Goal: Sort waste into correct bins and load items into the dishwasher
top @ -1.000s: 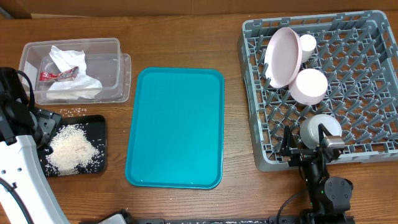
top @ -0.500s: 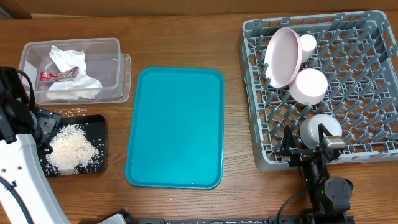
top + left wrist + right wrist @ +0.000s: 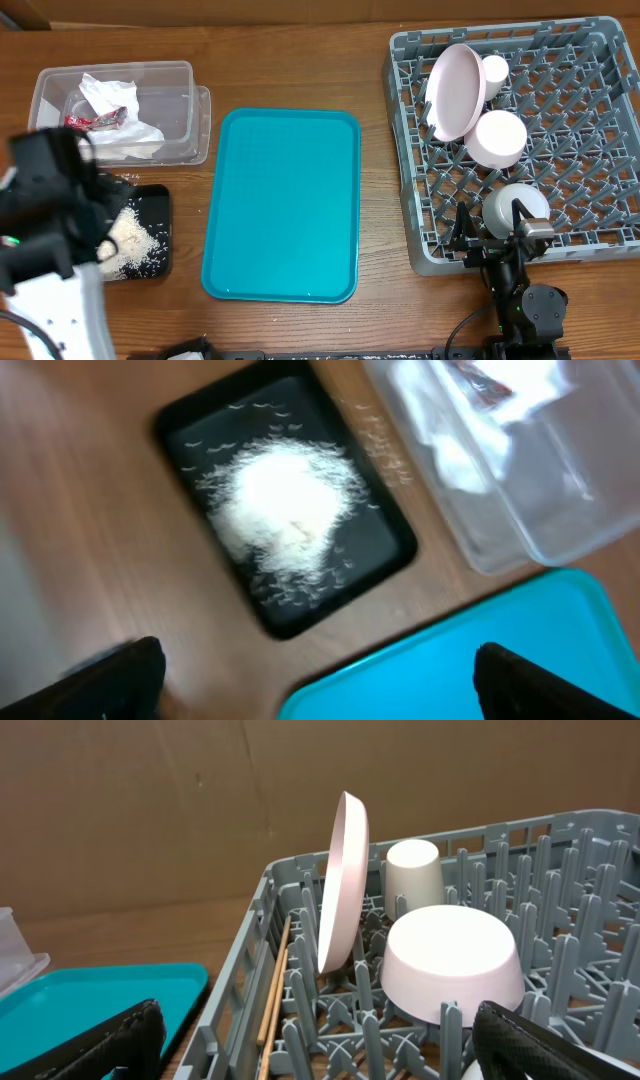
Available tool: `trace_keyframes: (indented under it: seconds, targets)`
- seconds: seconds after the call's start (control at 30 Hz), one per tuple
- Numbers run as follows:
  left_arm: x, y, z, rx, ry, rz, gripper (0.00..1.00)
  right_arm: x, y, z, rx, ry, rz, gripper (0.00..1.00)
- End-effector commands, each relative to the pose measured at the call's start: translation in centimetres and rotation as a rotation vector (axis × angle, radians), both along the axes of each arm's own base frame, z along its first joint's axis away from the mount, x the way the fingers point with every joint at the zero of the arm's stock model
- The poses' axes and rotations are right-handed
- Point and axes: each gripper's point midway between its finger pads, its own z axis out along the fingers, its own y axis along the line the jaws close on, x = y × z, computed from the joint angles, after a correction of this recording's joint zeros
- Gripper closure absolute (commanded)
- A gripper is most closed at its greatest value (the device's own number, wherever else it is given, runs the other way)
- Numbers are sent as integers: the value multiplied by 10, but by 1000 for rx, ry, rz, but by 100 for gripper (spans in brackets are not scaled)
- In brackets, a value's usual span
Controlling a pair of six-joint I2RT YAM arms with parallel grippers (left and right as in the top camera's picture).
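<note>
Four dishes sit in the dish rack at the tabletop's right edge. The pink plate stands on edge near the rack's far left corner, with the white cup just behind it. The pink bowl lies upside down beside the plate, and the grey bowl is by the rack's near edge.

The right gripper hangs at that near edge with its jaws spread wide and nothing between them. The grey bowl is just beside its fingers, while the plate and pink bowl lie farther ahead, apart from it.

The left gripper is equally wide and empty above the tabletop's left side. Ahead of its fingers lies the black tray, heaped with rice. Beyond that, at the far left corner, the clear tub holds the napkins and the red packet.

A few loose crumbs lie on bare wood between the tray and the tub. The teal tray is at mid-tabletop.
</note>
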Motion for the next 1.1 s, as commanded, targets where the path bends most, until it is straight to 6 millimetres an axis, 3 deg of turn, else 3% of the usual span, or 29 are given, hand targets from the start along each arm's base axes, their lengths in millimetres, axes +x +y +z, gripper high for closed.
trace_keyframes:
  seconds: [0.0,0.1,0.27,0.37,0.5,0.73,1.07]
  targets:
    - [5,-20,-33,26,-11,-118,0,0,-3,-1,-4,-8,-17,0]
    - [10,-34,-62,40,-63,-189,0,0,-3,-1,-4,-8,-17,0]
    - [-16,-53,-116,-39,-30,-241,0,0,-3,-1,-4,-8,-17,0]
    - [-26,-57,-136,-62,-31,-243,0,0,-3,-1,-3,-8,-17,0]
    - [-15,-60,-143,-24,-110,-325,0,0,-3,-1,-4,-8,-17,0]
    - [21,-104,-145,54,-314,-801,0,0,-3,-1,-4,-8,-17,0]
    - [31,-122,-149,116,-532,-896,0,0,-3,-1,-4,-8,-17,0]
